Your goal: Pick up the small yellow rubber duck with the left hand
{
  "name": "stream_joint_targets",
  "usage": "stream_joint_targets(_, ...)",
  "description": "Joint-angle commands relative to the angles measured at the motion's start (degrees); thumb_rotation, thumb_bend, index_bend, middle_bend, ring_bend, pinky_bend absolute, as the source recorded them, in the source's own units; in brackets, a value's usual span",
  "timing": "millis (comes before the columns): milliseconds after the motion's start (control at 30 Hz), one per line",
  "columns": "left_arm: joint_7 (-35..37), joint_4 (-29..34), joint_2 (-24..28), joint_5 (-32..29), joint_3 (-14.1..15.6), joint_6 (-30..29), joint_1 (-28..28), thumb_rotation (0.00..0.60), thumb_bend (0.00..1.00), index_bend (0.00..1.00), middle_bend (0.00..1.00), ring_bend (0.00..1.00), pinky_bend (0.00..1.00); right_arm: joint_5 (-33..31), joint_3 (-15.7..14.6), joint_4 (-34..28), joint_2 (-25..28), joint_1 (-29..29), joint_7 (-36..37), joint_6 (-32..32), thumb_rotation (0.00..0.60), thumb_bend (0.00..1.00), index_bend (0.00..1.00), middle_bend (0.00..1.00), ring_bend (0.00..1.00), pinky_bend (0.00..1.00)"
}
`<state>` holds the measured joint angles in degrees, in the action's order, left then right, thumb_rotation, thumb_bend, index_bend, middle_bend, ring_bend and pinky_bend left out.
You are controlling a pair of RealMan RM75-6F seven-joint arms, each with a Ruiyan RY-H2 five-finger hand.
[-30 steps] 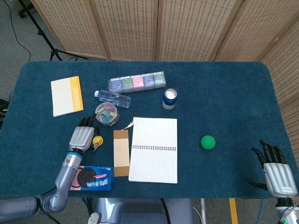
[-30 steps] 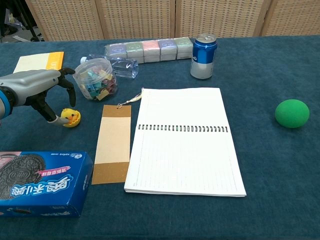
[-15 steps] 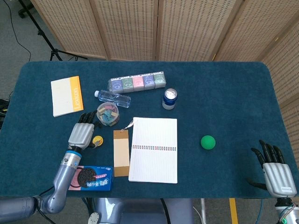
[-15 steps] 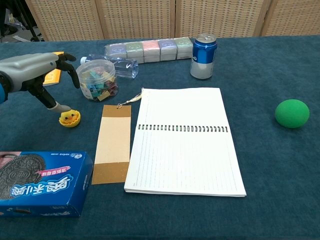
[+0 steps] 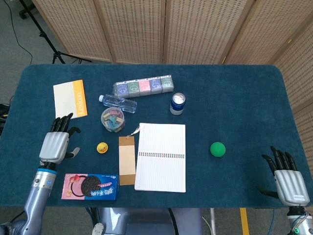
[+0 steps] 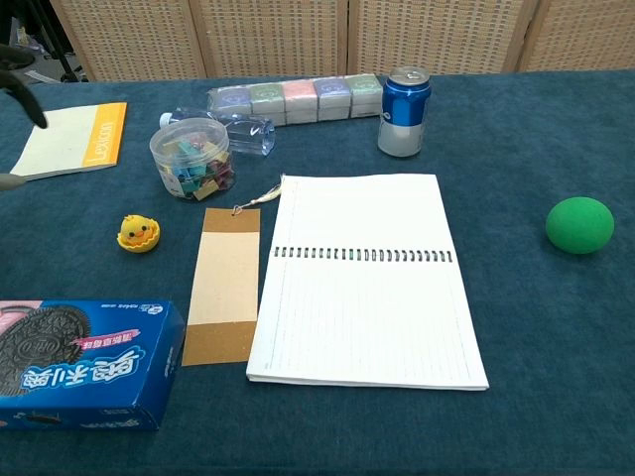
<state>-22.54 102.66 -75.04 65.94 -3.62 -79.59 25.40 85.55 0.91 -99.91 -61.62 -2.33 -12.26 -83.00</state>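
Note:
The small yellow rubber duck (image 5: 101, 147) (image 6: 139, 233) sits alone on the blue cloth, just left of a brown card (image 5: 126, 160). My left hand (image 5: 55, 144) hovers well to the duck's left, fingers spread and empty; in the chest view only a fingertip (image 6: 24, 91) shows at the left edge. My right hand (image 5: 287, 178) hovers over the table's near right corner, open, holding nothing.
A clear jar of clips (image 5: 112, 119) stands just behind the duck. A cookie box (image 5: 91, 186) lies at the near edge. An open notebook (image 5: 161, 156), a blue can (image 5: 178, 103), a plastic bottle (image 5: 118, 103), a row of small boxes (image 5: 145, 86), a yellow pad (image 5: 69, 100) and a green ball (image 5: 217, 149) lie around.
My left hand has let the duck go and drawn away to the left, out of most of the chest view. The duck stays on the cloth. The right hand has not moved.

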Motion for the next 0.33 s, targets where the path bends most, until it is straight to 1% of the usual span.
stream_joint_targets(33,5.19,-3.6,1.93,5.02,3.72,-4.74,-4.95,0.6,0.21,0.38,0.0,0.0,0.0,0.06,0.03,0.08,-0.21,-0.06,-0.23,-0.03,0.6,0.0,0.16,0.0,0.0,0.02)
stream_joint_targets(167,8.93,-7.8,1.58,8.5,5.95,-8.81,-9.52,0.6,0.21,0.37,0.0,0.0,0.0,-0.19,0.08,0.25,-0.5,-0.11,-0.65,0.09,0.6,0.0,0.16,0.0,0.0,0.02)
stream_joint_targets(333,12.19,-10.84,0.56,10.89,6.58,-11.71,-13.03,0.6,0.21,0.36,0.0,0.0,0.0,-0.19,0.01,0.42,-0.78,-0.18,-0.93,0.24,0.6,0.0,0.16,0.0,0.0,0.02)
